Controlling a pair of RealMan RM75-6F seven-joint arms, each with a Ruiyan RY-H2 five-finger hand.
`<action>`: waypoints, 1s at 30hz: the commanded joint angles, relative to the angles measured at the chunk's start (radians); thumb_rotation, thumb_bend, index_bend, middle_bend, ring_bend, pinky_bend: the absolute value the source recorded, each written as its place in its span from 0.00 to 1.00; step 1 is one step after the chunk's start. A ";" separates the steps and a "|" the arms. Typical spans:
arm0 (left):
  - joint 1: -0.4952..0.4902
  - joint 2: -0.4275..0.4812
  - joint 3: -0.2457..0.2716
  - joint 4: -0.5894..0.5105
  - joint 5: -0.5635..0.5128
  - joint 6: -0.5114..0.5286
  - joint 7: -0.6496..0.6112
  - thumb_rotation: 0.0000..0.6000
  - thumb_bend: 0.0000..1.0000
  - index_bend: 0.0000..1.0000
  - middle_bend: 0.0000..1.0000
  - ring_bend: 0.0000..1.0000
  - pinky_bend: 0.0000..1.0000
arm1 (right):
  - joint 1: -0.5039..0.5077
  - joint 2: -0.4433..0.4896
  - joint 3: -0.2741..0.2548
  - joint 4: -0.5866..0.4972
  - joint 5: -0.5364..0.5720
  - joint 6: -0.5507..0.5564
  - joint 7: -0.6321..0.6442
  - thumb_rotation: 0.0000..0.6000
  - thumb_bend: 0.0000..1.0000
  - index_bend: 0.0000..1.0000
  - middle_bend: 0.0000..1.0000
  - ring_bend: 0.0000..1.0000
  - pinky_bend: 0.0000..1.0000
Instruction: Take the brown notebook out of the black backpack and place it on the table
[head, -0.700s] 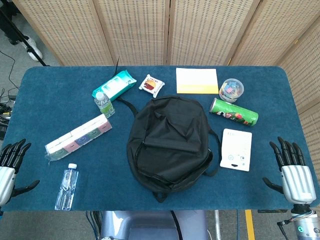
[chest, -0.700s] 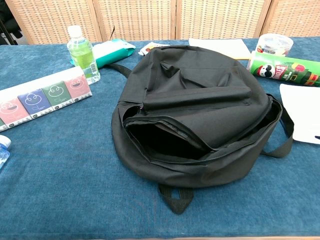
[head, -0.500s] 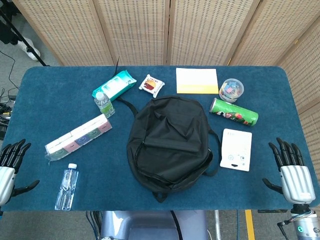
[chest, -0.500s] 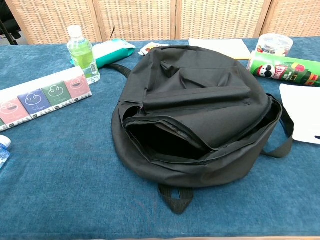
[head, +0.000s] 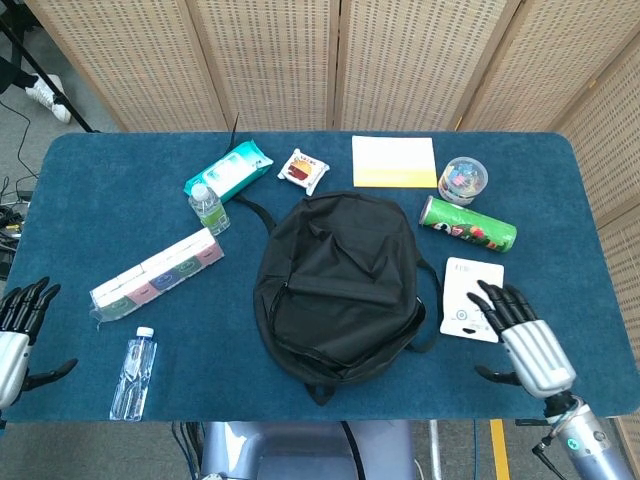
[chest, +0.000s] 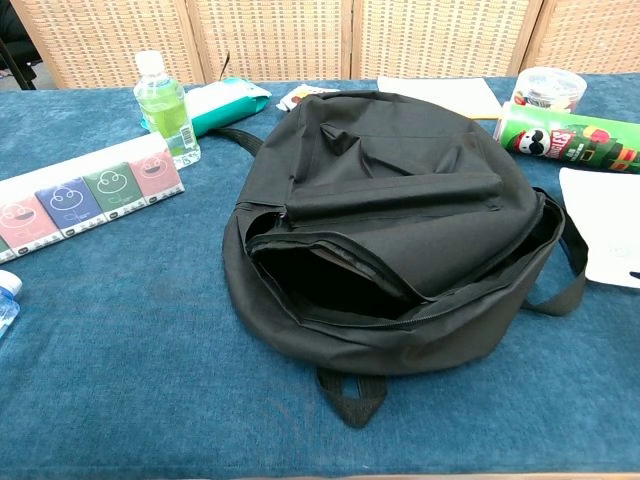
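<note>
Hovering with fingers spread and nothing held, the right hand (head: 523, 338) sits at about four o'clock from the black backpack (head: 338, 283), its fingertips over the near edge of a white pad (head: 472, 298), likely angled inward to reach the bag. The left hand (head: 14, 333) waits at the table's (head: 100, 200) eight o'clock edge, fingers also apart and empty. The backpack lies flat mid-table with its zipped mouth (chest: 335, 285) gaping toward six o'clock, giving access from the robot's side. The brown notebook is not visible, presumably inside that dark opening.
</note>
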 joint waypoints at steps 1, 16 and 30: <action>-0.003 -0.006 -0.003 0.005 -0.017 -0.015 0.011 1.00 0.03 0.00 0.00 0.00 0.00 | 0.100 0.010 0.016 -0.051 -0.047 -0.105 0.027 1.00 0.00 0.05 0.00 0.00 0.00; -0.020 -0.023 -0.021 0.020 -0.077 -0.067 0.038 1.00 0.03 0.00 0.00 0.00 0.00 | 0.381 -0.277 0.148 -0.207 0.249 -0.460 -0.297 1.00 0.00 0.05 0.00 0.00 0.00; -0.025 -0.023 -0.027 0.028 -0.092 -0.080 0.026 1.00 0.03 0.00 0.00 0.00 0.00 | 0.519 -0.560 0.187 -0.145 0.598 -0.372 -0.668 1.00 0.00 0.05 0.00 0.00 0.00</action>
